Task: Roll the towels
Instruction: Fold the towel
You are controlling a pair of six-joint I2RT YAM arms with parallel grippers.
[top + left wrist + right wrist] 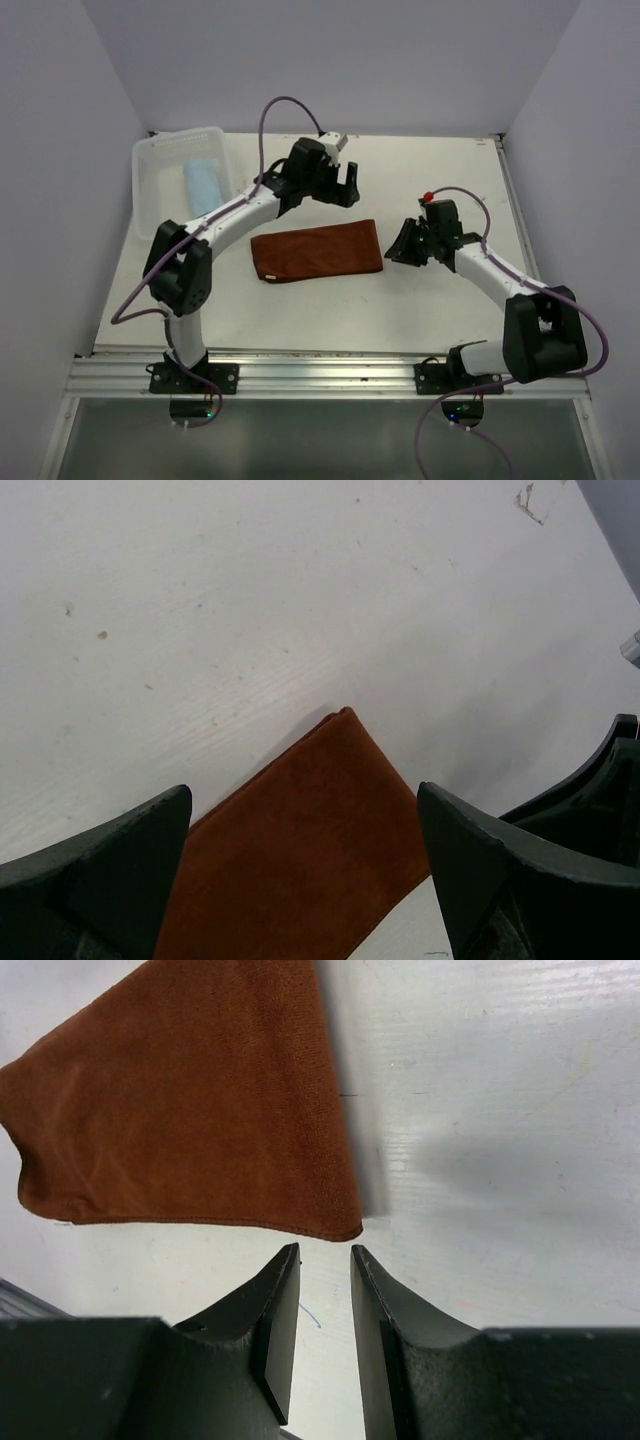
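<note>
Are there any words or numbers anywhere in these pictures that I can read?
None. No readable word, number, label or sign shows on the brown towel, the blue towel, the basket or the table. The wrist views show only bare cloth, black fingers and tabletop.

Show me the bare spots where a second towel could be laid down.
Bare: the near strip between the rust towel and the front rail, and the far right corner beyond the right claw. Crowded: far left to centre, basket and left claw.
</note>
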